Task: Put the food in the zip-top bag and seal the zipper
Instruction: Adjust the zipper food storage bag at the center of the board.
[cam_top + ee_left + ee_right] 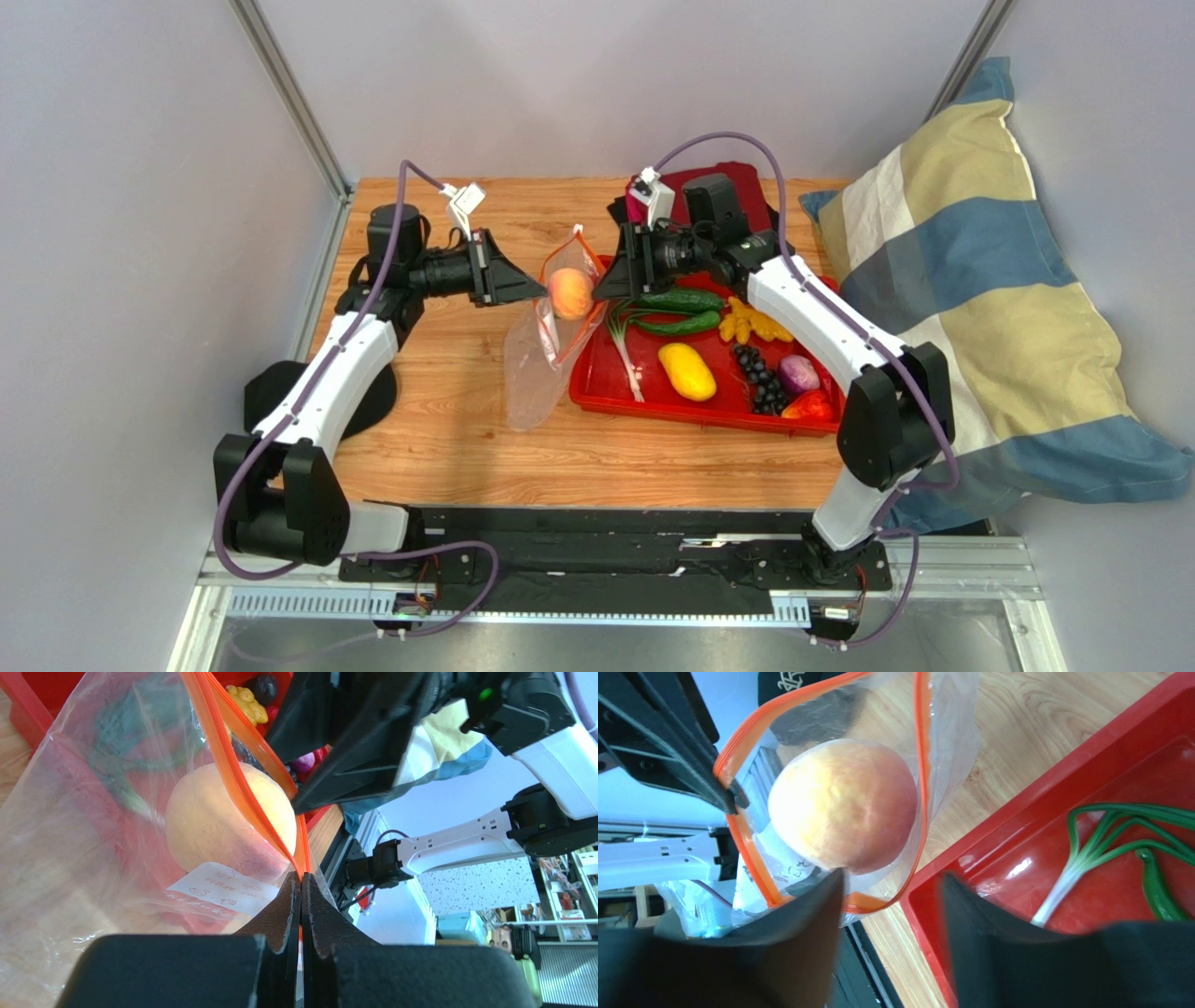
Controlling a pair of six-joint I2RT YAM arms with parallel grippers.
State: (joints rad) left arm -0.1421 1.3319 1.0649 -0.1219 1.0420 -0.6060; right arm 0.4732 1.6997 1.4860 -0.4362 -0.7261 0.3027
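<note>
The zip-top bag [530,375] hangs over the table just left of the red tray [687,410], its mouth spread wide. My left gripper [302,880] is shut on the bag's orange zipper [235,766] at one end of the mouth. The peach [843,805] sits in the bag's open mouth, seen from above as peach [570,294]. My right gripper [892,882] is open just off the peach, and nothing is between its jaws. In the tray lie the yellow oval fruit [686,371], grape bunch [759,378], purple onion [798,373], red piece [811,408] and knobbly yellow piece [751,324].
Green cucumbers [683,301] and a spring onion [1102,847] also lie in the tray. A striped pillow [982,280] leans at the table's right side. Both arms meet over the bag at mid-table.
</note>
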